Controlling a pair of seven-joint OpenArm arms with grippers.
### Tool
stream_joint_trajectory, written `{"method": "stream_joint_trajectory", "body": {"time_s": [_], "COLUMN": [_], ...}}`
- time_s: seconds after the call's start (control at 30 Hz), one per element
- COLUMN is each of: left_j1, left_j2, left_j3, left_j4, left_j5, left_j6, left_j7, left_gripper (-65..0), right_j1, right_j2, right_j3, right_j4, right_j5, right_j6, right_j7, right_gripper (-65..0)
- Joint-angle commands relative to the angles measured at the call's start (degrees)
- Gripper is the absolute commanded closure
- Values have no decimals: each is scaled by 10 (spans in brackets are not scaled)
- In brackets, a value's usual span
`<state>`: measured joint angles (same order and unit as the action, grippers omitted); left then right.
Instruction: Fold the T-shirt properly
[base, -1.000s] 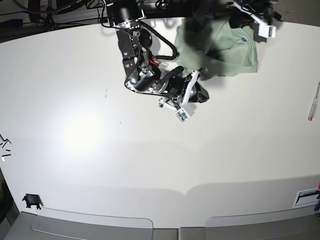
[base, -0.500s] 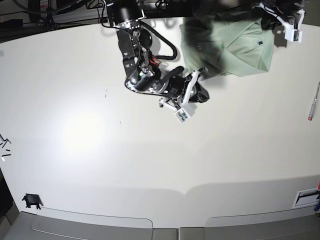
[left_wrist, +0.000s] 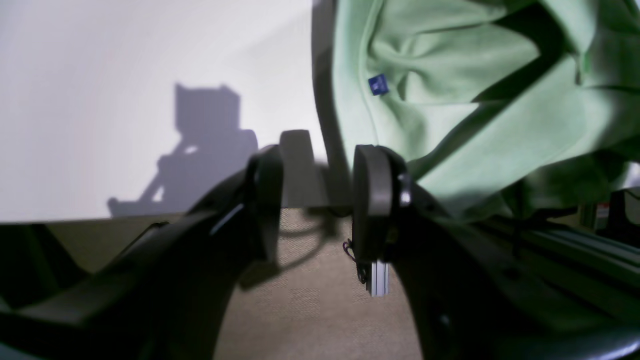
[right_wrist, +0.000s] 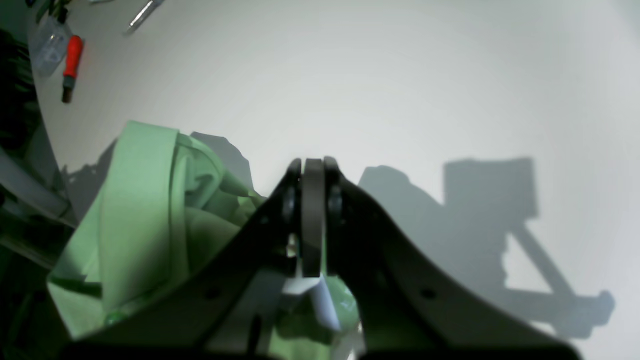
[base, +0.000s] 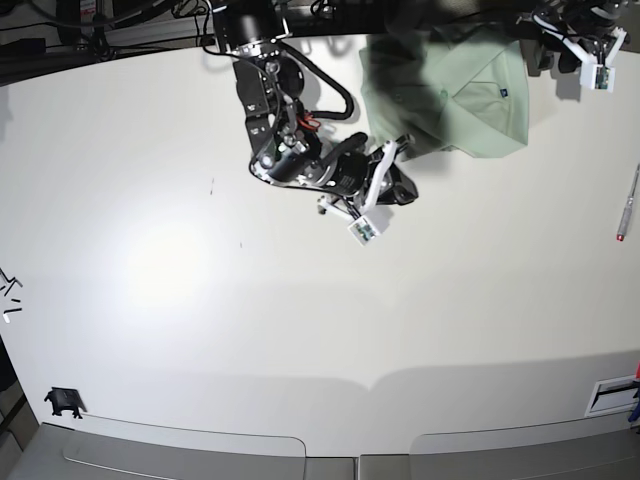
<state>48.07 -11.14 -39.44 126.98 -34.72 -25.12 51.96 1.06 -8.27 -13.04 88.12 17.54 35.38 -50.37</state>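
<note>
The T-shirt is pale mint green and lies bunched at the table's far right edge. Its small dark label faces up beside the collar band. My left gripper is open and empty, just left of the shirt's edge and over the table's rim; in the base view it sits right of the shirt. My right gripper is shut with nothing visible between its tips, and the shirt lies beside and under it. In the base view it is just below the shirt's lower left edge.
A pen lies near the table's right edge. A red-handled tool lies beyond the shirt. Small dark bits and a black clip sit at the left. Carpet floor shows past the table's far rim.
My left gripper drew the shirt's edge to the right, then let go and moved a little further right. The shirt's edge settled back. The right arm has not moved.
</note>
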Motion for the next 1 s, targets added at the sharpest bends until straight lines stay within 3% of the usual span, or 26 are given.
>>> {"method": "stream_joint_trajectory", "body": {"time_s": [0.0,0.2,0.43,0.53,0.57,0.63,0.73,0.8,0.97], "left_j1": [6,6,1,0,0,0,0,0,-2], "left_j2": [-3,-3,-3,-3,-3,-3,-3,-3,-3], "left_j3": [-3,-3,-3,-3,-3,-3,-3,-3,-3], "left_j4": [10,10,10,10,10,10,10,10,10], "left_j5": [-9,-7,4,40,48,52,52,52,52], "left_j6": [0,3,88,97,97,97,97,97,97], "left_j7": [-15,-18,-116,-133,-133,-130,-130,-130,-130], "left_gripper": [-211,-211,-212,-212,-212,-212,-211,-211,-211], "right_j1": [10,10,20,40,49,62,79,85,63], "right_j2": [-5,-5,-5,-5,-5,-5,-5,-4,-1], "right_j3": [-1,-1,-1,-1,-1,-2,-25,-56,-151], "right_j4": [10,10,14,16,18,27,34,34,34], "right_j5": [10,10,10,15,34,113,238,250,215], "right_j6": [4,4,4,9,32,46,46,46,46], "right_j7": [14,16,33,32,26,-13,-122,-180,-191], "right_gripper": [0,0,0,0,0,0,0,0,0]}}
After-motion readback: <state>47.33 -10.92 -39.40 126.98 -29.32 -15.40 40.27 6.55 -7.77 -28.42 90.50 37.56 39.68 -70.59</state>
